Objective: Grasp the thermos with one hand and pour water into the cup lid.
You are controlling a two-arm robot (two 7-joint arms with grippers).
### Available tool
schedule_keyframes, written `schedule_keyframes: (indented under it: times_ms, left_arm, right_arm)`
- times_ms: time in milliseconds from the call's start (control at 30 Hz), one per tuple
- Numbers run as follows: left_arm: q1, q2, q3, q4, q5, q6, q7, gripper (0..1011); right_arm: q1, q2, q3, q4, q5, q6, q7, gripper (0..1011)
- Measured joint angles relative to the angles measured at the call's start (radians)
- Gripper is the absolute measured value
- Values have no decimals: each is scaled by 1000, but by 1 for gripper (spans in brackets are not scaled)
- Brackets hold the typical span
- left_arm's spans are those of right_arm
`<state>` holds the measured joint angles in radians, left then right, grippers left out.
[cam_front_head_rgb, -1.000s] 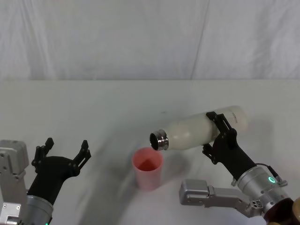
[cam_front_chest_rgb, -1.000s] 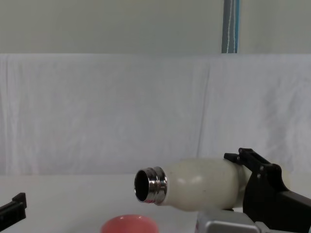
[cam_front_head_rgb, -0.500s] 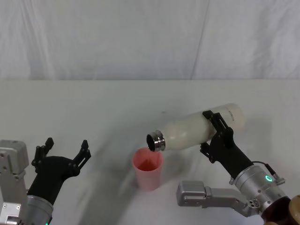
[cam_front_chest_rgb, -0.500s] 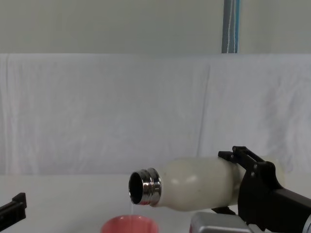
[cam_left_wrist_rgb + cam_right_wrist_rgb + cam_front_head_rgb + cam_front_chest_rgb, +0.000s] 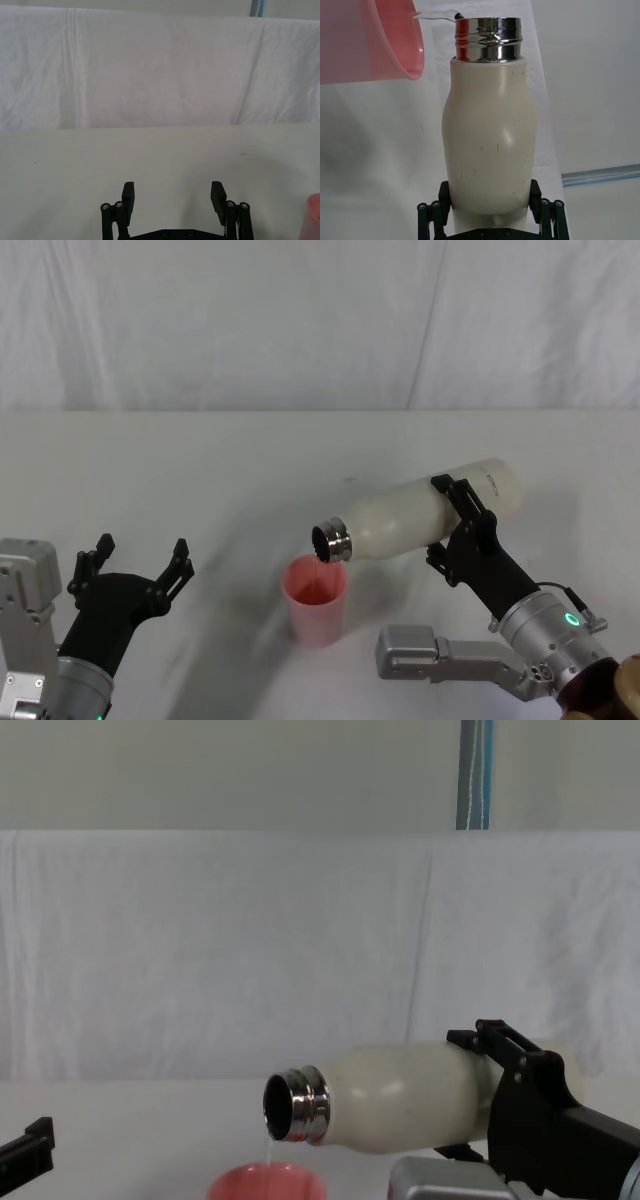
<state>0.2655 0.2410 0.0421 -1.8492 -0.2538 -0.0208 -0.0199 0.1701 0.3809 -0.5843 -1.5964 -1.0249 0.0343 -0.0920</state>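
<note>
My right gripper (image 5: 455, 518) is shut on the cream-white thermos (image 5: 420, 516), holding it nearly level above the table with its steel neck (image 5: 333, 541) tipped slightly down. The neck hangs just over the rim of the pink cup lid (image 5: 316, 598), which stands upright on the table. In the chest view a thin stream of water falls from the thermos (image 5: 400, 1097) mouth into the cup lid (image 5: 267, 1184). The right wrist view shows the thermos (image 5: 490, 145) between the fingers and the cup lid (image 5: 370, 40) beyond its neck. My left gripper (image 5: 135, 565) rests open at the near left.
The table (image 5: 200, 470) has a smooth white top, and a white draped backdrop (image 5: 300, 320) closes off the far side. A silver part of my right arm (image 5: 440, 655) lies low at the near right, just beside the cup lid.
The thermos has shifted a little left and its neck has dipped lower over the cup lid; water now runs from its mouth. The left gripper has not moved.
</note>
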Motion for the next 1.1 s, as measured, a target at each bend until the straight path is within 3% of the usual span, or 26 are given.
schedule_keyframes:
  times_ms: [1100]
  left_arm:
    - [0, 0, 0, 0, 0, 0, 0, 1001]
  right_arm:
    - [0, 6, -1, 0, -5, 6, -2, 947]
